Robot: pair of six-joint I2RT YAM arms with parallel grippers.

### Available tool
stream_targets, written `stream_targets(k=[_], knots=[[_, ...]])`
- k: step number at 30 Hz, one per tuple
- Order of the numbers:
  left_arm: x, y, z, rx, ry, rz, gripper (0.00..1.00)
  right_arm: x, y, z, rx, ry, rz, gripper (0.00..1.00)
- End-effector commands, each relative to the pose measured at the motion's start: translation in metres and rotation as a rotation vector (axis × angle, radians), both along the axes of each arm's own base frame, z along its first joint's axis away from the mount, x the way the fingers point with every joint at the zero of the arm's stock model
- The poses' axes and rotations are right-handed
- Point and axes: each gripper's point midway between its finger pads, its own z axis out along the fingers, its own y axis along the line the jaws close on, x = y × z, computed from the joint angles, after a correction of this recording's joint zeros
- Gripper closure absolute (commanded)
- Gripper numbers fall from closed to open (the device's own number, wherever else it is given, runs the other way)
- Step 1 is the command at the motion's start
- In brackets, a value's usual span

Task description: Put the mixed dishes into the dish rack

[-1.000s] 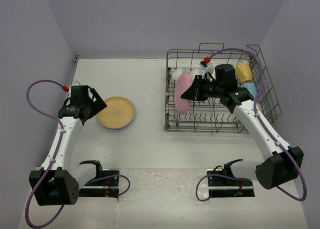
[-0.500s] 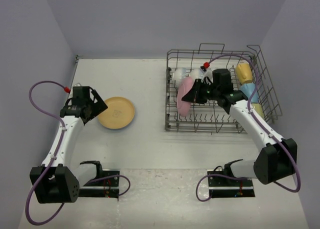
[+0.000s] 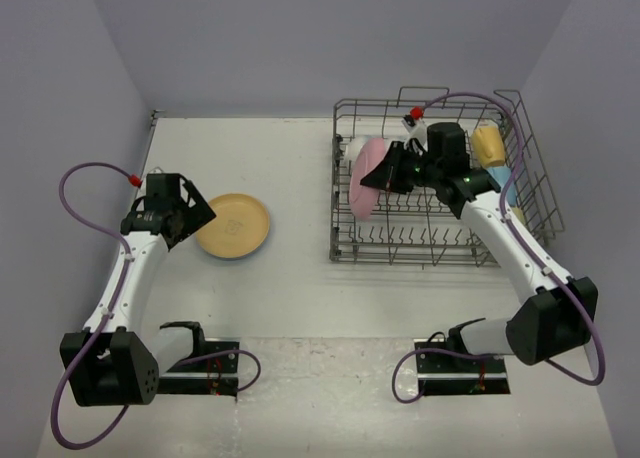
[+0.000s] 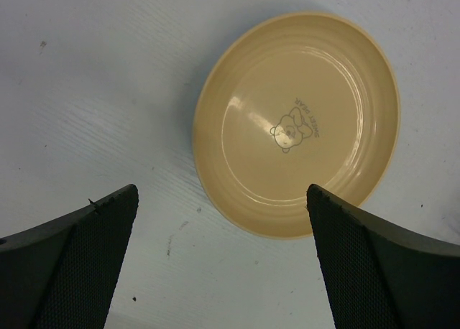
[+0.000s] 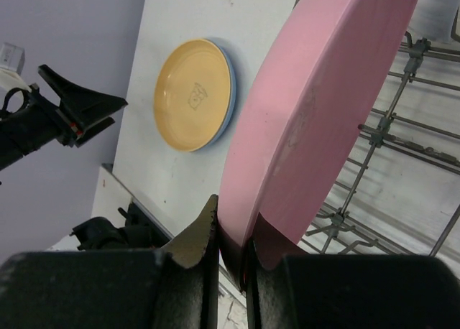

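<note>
Firmly, my right gripper (image 5: 231,225) pinches the pink plate (image 5: 316,113) over the dish rack (image 3: 410,250) — my left gripper (image 4: 223,200) gapes above the orange-yellow plate (image 4: 295,121).

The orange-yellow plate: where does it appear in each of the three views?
Top external: orange-yellow plate left of centre.
Left wrist: plate upper right, large.
Right wrist: plate upper left, beyond the pink plate.
Shared landmark: the open left claw beside it.
</note>
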Motion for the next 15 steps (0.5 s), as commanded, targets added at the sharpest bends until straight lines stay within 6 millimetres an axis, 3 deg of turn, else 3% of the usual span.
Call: stream_targets(k=[1,5,11,15], knots=[[0.008,0.002,0.005,0.007,-0.041,0.004,0.0,0.003,0.006,0.03,0.06,-0.047,0.001,1.0],[0.008,0.002,0.005,0.012,-0.04,0.005,0.0,0.001,0.007,0.022,0.059,-0.021,0.006,1.0],[0.008,0.003,0.002,0.01,-0.032,0.009,0.0,-0.007,0.013,-0.013,0.084,0.084,-0.016,1.0],[0.008,0.003,0.0,0.009,-0.023,0.012,0.0,-0.006,0.007,-0.031,0.038,0.106,-0.059,1.0]])
